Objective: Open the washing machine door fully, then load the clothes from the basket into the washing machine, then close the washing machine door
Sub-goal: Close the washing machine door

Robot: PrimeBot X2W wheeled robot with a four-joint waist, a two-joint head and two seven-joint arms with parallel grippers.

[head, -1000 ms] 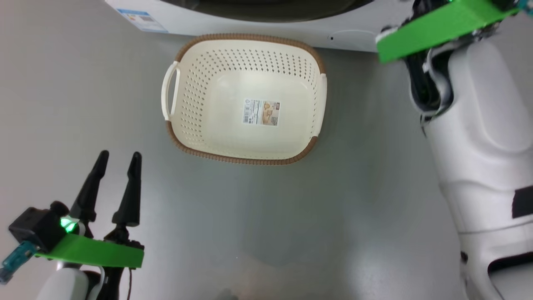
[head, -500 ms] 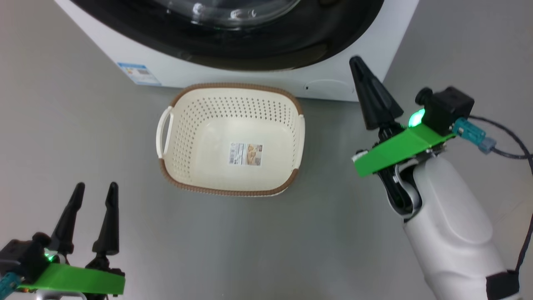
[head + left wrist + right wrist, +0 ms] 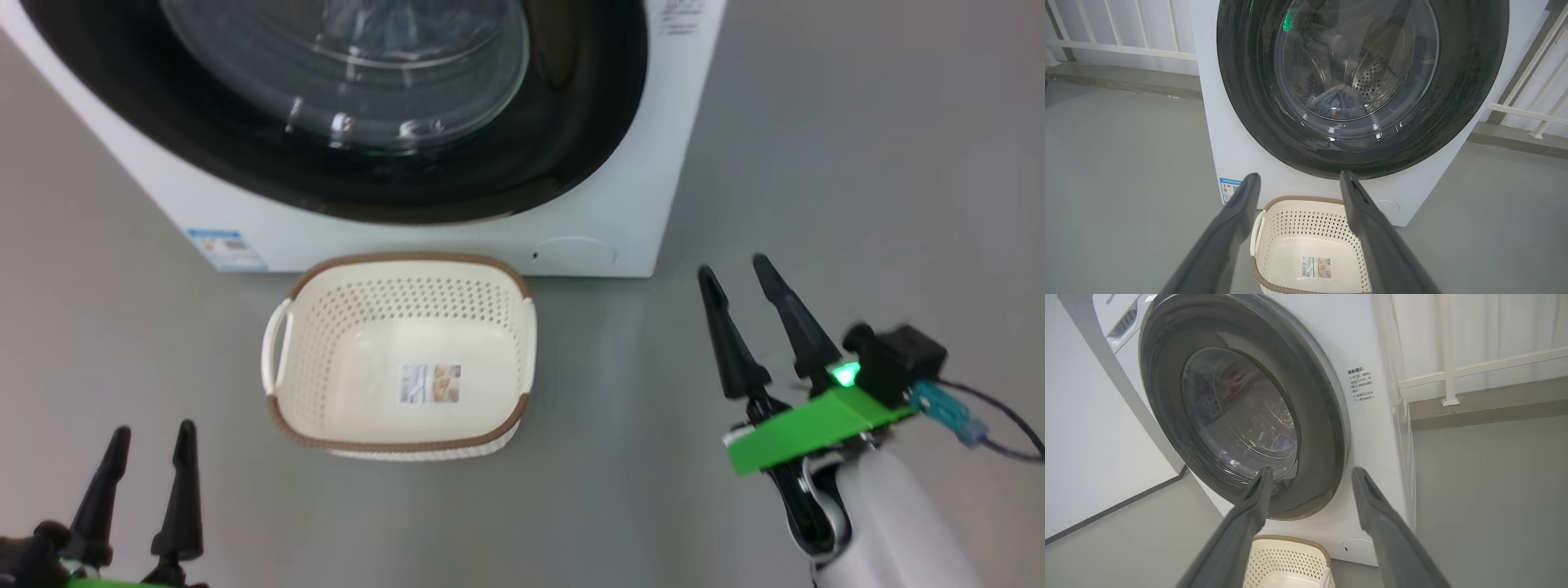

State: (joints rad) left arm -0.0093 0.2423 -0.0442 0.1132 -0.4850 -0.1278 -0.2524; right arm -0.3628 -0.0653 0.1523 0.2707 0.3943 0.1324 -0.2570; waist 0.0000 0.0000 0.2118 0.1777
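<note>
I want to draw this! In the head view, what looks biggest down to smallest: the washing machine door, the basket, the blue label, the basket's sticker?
1. washing machine door, even cut off at the top
2. basket
3. blue label and sticker: about alike, so tied

Head camera looks steeply down from above: the basket (image 3: 408,259) sits mid-frame on the floor, the washing machine (image 3: 629,204) at the far edge. Left wrist camera sits low at near left, facing the washing machine door (image 3: 1249,102) squarely. Right wrist camera sits nearer the machine, on the right, seeing the door at a slant. All three share basket and door.
</note>
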